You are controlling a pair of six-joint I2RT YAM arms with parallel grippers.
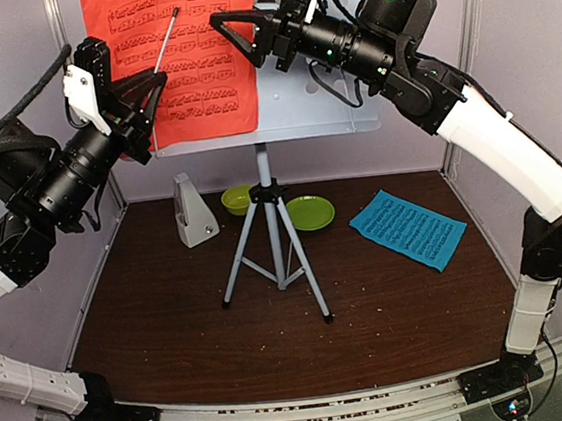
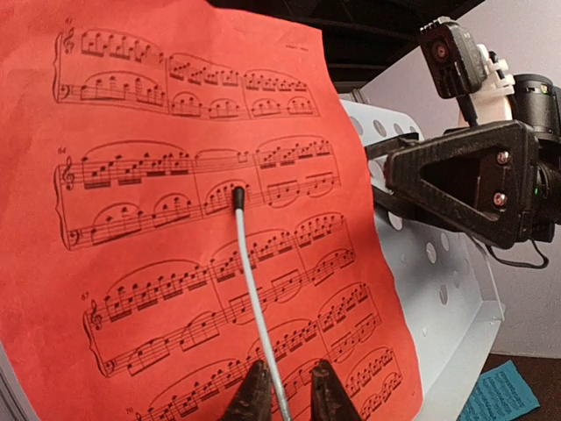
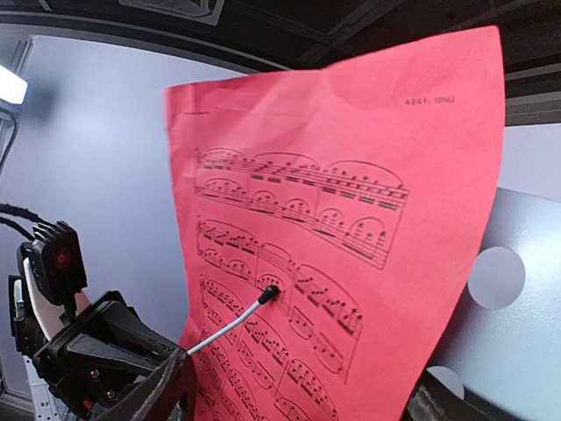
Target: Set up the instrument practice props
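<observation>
— While the red music sheet (image 1: 170, 61) is leaning upright on the pale grey perforated stand panel (image 1: 309, 97), where is everything else sitting?
— That panel is riding atop the grey tripod (image 1: 272, 242), standing mid-desk (image 1: 172, 322). The whitish metronome (image 1: 194, 212) is standing just left of its legs; the blue sheet (image 1: 409, 229) is lying flat to the right.
— And the tools?
— The left tool (image 2: 291, 393) is open narrowly around the stand's thin white page-holding arm, its black tip pointing at the red page. The right tool (image 1: 226, 25) is hovering at the page's upper right edge; it is open wide. A lime bowl (image 1: 237, 200) and plate (image 1: 310, 212) are sitting behind the tripod.
</observation>
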